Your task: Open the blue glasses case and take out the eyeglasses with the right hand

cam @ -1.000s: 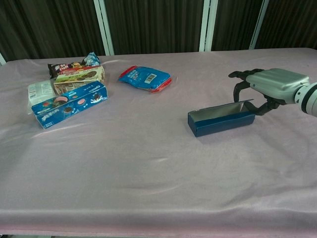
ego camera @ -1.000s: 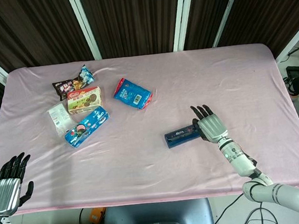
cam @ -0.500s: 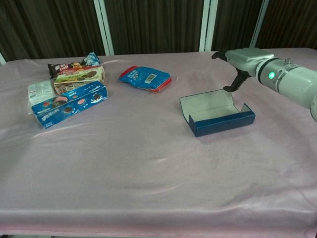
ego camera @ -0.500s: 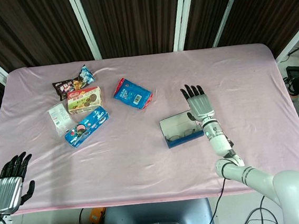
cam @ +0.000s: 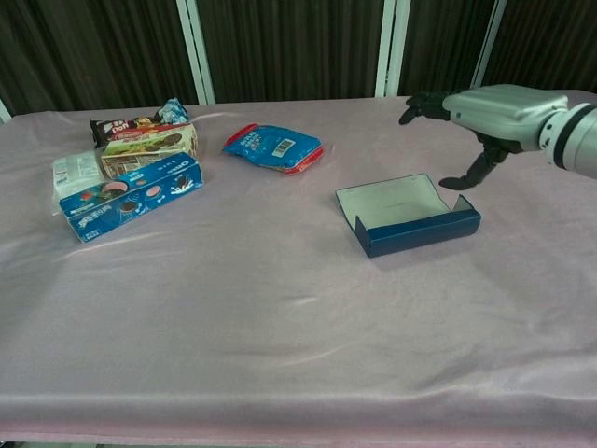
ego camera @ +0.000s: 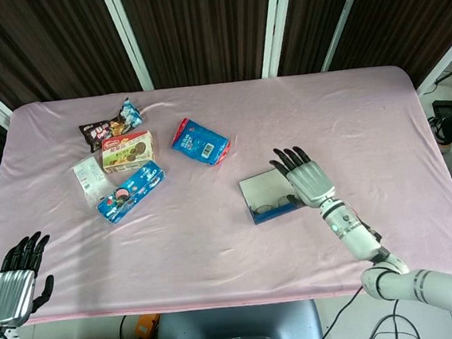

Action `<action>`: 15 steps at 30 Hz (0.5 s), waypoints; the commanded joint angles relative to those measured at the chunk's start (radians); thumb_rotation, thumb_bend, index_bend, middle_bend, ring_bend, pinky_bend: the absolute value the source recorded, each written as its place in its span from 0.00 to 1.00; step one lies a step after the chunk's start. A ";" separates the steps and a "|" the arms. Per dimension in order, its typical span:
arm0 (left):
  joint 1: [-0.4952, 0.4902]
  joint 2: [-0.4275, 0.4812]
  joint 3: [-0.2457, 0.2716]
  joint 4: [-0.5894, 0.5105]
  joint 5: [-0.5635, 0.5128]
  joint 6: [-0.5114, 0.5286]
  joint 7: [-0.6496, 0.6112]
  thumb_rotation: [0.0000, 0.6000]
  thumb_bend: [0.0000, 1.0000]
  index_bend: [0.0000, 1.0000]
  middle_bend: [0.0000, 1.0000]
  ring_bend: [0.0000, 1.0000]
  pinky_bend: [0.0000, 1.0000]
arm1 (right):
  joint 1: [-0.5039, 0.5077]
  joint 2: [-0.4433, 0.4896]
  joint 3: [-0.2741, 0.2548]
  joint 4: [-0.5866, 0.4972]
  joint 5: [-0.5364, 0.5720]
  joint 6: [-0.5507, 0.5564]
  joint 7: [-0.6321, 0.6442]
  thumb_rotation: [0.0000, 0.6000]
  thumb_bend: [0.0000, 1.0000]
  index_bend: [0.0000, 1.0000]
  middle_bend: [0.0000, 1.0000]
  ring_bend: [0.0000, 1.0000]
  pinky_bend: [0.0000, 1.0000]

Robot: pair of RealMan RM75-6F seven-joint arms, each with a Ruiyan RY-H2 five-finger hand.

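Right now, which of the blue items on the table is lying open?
The blue glasses case beside the right hand: its lid lies flat back, showing eyeglasses inside. The blue snack bag and blue cookie box are closed.

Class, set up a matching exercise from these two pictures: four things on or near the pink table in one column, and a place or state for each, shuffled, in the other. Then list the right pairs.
Things
1. glasses case
2. right hand
3. left hand
4. blue snack bag

Places or states
A. at the near left corner, holding nothing
B. lying open, lid folded back flat
C. lying towards the far side of the table, left of the case
D. raised over the case's right end, fingers spread

Pairs: 1-B, 2-D, 3-A, 4-C
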 commanded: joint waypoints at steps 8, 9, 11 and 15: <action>0.001 0.004 0.003 0.000 0.009 0.004 -0.008 1.00 0.44 0.00 0.03 0.02 0.14 | -0.015 0.003 -0.108 -0.065 -0.018 -0.097 -0.015 1.00 0.48 0.35 0.00 0.00 0.00; 0.002 0.005 0.003 0.001 0.009 0.004 -0.009 1.00 0.44 0.00 0.03 0.02 0.14 | -0.013 -0.006 -0.107 -0.060 -0.016 -0.097 -0.018 1.00 0.48 0.35 0.00 0.00 0.00; 0.002 0.006 0.004 0.002 0.010 0.005 -0.012 1.00 0.44 0.00 0.03 0.02 0.14 | -0.008 -0.026 -0.101 -0.048 -0.013 -0.091 -0.024 1.00 0.48 0.36 0.00 0.00 0.00; 0.004 0.009 0.004 0.003 0.011 0.008 -0.019 1.00 0.44 0.00 0.03 0.02 0.14 | 0.000 -0.054 -0.095 -0.032 0.002 -0.093 -0.038 1.00 0.48 0.36 0.00 0.00 0.00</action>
